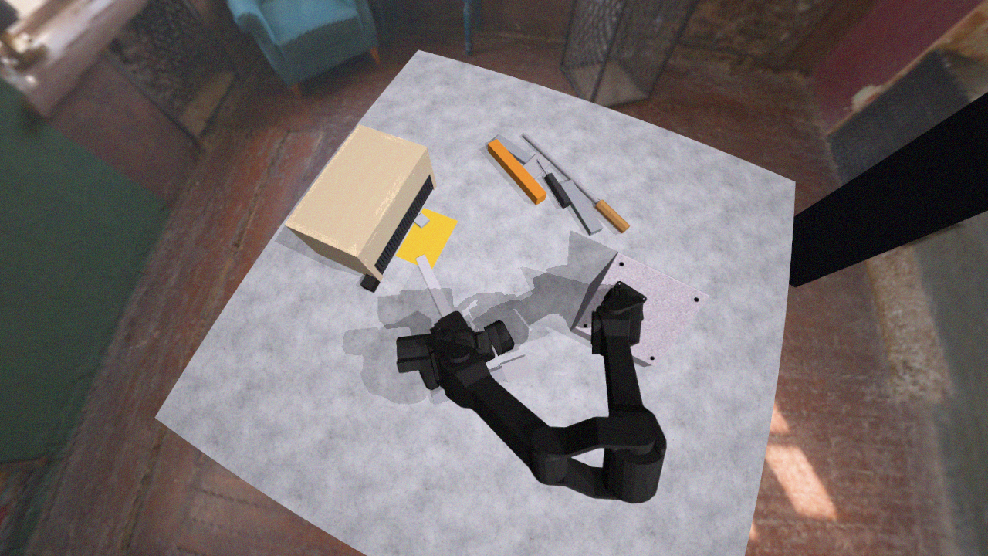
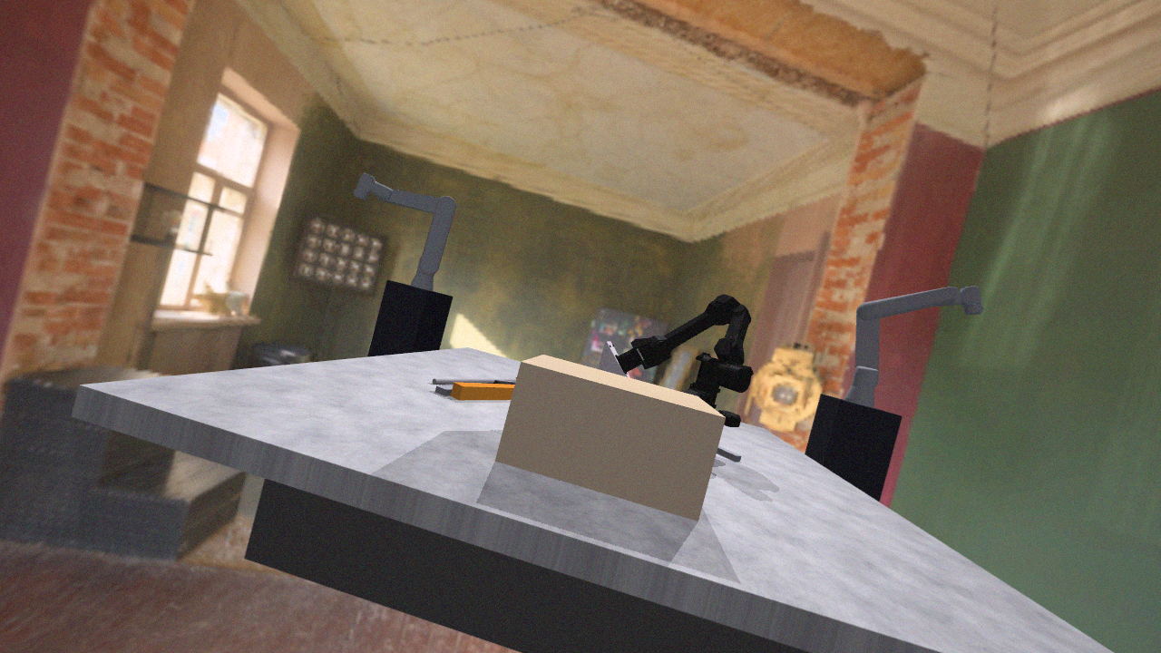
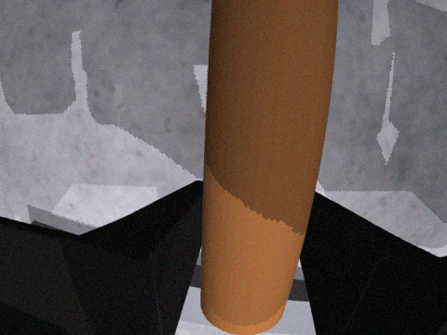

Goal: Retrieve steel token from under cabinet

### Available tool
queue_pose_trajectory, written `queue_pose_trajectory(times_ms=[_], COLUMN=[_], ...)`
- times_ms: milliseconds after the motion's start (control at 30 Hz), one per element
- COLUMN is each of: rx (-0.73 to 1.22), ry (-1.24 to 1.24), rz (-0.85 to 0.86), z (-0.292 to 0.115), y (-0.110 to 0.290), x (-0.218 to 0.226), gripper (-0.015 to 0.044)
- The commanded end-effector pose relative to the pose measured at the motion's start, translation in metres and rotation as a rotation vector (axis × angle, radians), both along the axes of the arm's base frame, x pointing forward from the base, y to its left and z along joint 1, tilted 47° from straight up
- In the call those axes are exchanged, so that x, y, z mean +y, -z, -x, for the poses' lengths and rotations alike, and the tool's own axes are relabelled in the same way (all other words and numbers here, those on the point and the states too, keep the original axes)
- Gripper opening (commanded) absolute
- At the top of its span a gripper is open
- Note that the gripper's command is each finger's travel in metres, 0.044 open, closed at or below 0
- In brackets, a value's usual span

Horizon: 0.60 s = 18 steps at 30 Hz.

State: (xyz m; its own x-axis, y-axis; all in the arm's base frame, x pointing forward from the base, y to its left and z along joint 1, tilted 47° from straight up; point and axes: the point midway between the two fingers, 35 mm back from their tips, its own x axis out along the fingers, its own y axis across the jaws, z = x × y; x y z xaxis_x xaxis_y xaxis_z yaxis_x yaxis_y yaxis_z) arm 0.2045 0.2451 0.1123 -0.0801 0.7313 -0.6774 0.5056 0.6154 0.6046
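Note:
The steel token [image 1: 421, 220], a small grey square, lies at the cabinet-side edge of the yellow marked area [image 1: 441, 232] and seems to overlap that edge. The cabinet [image 1: 359, 186] [image 2: 609, 438], beige with dark vent slots, stands just behind it. My gripper [image 1: 452, 331] [image 3: 252, 197] is shut on the wooden handle [image 3: 265, 140] of a tool in front of the area; the arm hides the fingertips in the top view. The tool's flat pale blade [image 1: 434, 286] points at the cabinet, its end over the area's near corner, apart from the token. Its height there is unclear.
An orange bar [image 1: 516, 171] [image 2: 482, 391], grey pieces, a black-handled tool [image 1: 556, 190] and a rod with a wooden handle [image 1: 612, 215] lie at the far right. A pale flat piece [image 1: 512, 366] lies beside the arm. A black block [image 1: 370, 283] sits at the cabinet's near corner.

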Motion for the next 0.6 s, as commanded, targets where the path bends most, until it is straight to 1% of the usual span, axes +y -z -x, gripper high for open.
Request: queue_pose_trajectory(times_ms=[0,567], rx=[0.000,0.092], ry=[0.007,0.092], rz=[-0.003,0.007], z=[0.0039,0.0048], y=[-0.0027,-0.0031], x=[-0.0003,0.0000], gripper=[0.0000,0.0000])
